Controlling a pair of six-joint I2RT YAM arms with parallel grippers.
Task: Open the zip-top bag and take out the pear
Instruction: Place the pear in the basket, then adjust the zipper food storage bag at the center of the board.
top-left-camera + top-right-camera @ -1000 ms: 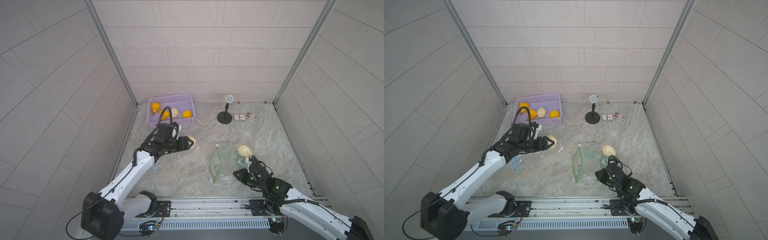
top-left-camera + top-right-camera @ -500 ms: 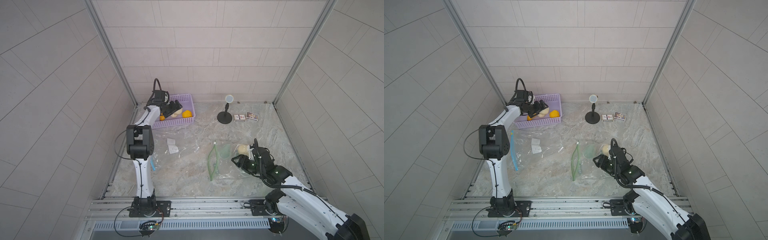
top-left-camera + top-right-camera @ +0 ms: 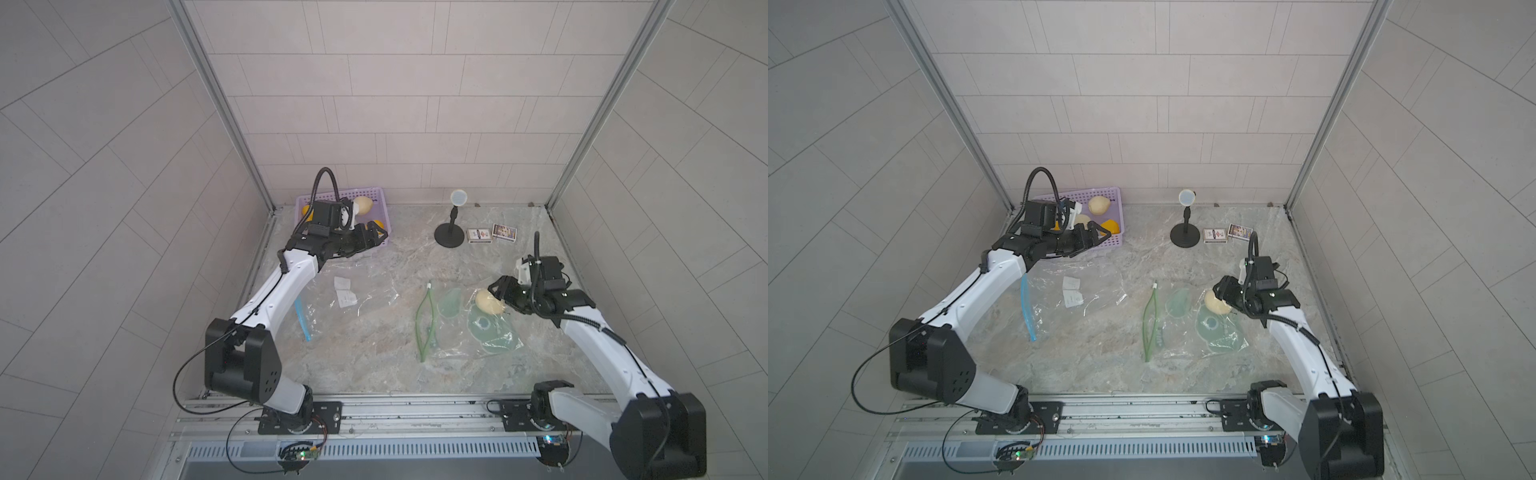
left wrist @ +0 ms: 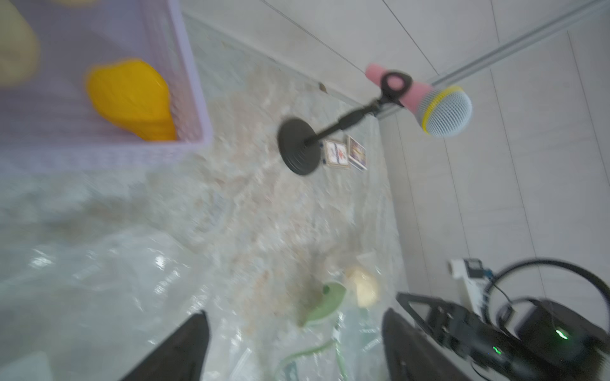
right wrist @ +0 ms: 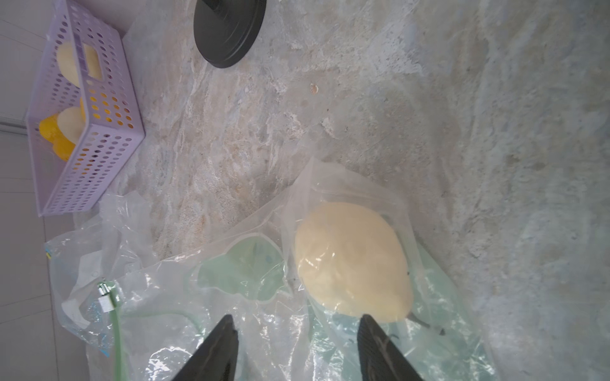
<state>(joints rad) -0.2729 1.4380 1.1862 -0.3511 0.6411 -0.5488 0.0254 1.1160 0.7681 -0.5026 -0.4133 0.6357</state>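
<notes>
Our right claw point(image 5: 295, 318) hangs spread and empty, the pear point(image 5: 351, 260) just ahead of it inside the bag point(image 5: 171, 290), slightly to one side, stem end toward us, long axis along our reach; the left claw point(image 3: 379, 237), also spread, sits well away

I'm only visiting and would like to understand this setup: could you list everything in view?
Purple perforated plastic basket: one, back left of table.
Pale cream pears: two, in basket.
Yellow fruits: at least two, in basket.
Toy microphone on black round stand: one, pink handle, back centre.
Small printed card boxes: two, beside stand.
Clear zip-top bag with green zipper: one, centre right.
Cream pear: one, inside that bag.
Clear zip-top bag with blue zipper: one, centre left.
Left gripper: black, open, by basket.
Right gripper: black, open, beside bagged pear.
</notes>
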